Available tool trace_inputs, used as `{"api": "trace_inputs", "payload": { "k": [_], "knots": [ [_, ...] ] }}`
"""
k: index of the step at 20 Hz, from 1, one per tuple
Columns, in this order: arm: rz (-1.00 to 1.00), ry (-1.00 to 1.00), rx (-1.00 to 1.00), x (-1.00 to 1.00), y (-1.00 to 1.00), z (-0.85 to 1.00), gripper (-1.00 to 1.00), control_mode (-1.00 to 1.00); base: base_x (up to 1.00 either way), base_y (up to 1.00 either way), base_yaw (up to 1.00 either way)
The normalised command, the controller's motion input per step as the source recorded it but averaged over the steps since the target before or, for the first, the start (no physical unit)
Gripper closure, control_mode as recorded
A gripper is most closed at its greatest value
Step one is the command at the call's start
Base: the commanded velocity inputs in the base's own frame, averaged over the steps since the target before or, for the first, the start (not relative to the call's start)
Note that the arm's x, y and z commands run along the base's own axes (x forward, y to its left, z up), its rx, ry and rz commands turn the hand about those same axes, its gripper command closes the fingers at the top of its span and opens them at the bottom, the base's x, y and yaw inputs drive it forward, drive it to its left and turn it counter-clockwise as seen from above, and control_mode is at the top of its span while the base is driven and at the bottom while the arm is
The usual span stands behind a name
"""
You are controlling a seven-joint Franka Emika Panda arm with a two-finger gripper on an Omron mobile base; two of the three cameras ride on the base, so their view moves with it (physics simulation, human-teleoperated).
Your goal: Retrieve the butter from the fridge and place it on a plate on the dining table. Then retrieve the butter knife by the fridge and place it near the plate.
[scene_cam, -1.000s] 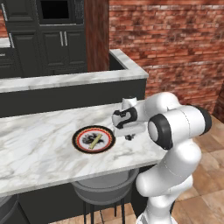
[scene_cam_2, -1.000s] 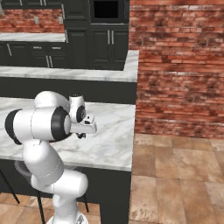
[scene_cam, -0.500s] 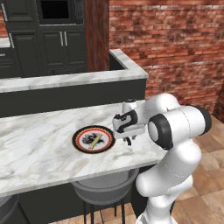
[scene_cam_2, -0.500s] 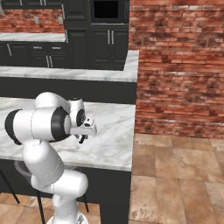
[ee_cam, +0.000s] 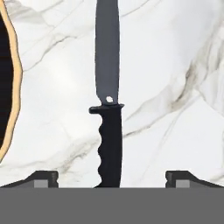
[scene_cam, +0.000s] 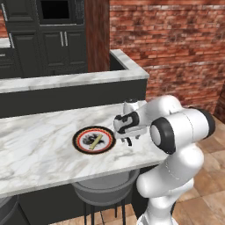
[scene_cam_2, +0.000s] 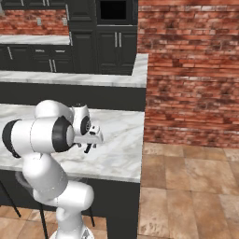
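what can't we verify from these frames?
- Butter knife: handle end is hidden by the gripper at the hand view's bottom edge; in the left base view it is too small for detail.
- Plate: cropped by the hand view's left edge.
- Butter: too small for detail in the left base view.

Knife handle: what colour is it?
Black, with a grey blade; the knife shows best in the hand view.
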Motion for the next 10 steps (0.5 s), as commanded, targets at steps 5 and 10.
{"api": "trace_inputs", "payload": {
  "k": [5,10],
  "knots": [
    [-0.02,0.14,0.02,-0.21,-0.07,1.0,-1.0,-1.0,0.0,0.0,0.0],
    [0.0,0.02,0.06,-0.74,0.0,0.91,-1.0,-1.0,0.0,0.0,0.0]
  ]
}}
